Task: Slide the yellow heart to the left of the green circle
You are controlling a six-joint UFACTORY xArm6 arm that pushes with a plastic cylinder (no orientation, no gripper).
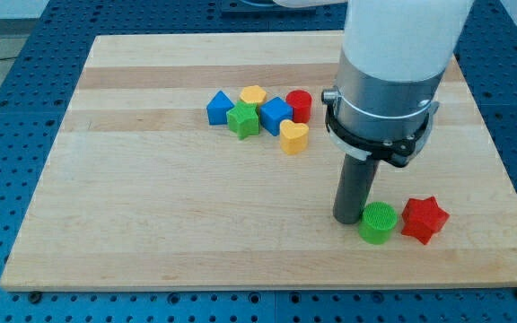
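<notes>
The yellow heart [293,137] lies at the board's middle, at the lower right of a cluster of blocks. The green circle [378,222] stands near the view's bottom right, with a red star [423,219] just to its right. My tip [347,218] rests on the board just left of the green circle, touching or nearly touching it. The yellow heart is well up and to the left of my tip.
The cluster holds a blue triangle-like block [220,108], a green star [243,119], a yellow hexagon [253,94], a blue cube [276,114] and a red cylinder [299,106]. The wooden board [151,215] lies on a blue perforated table.
</notes>
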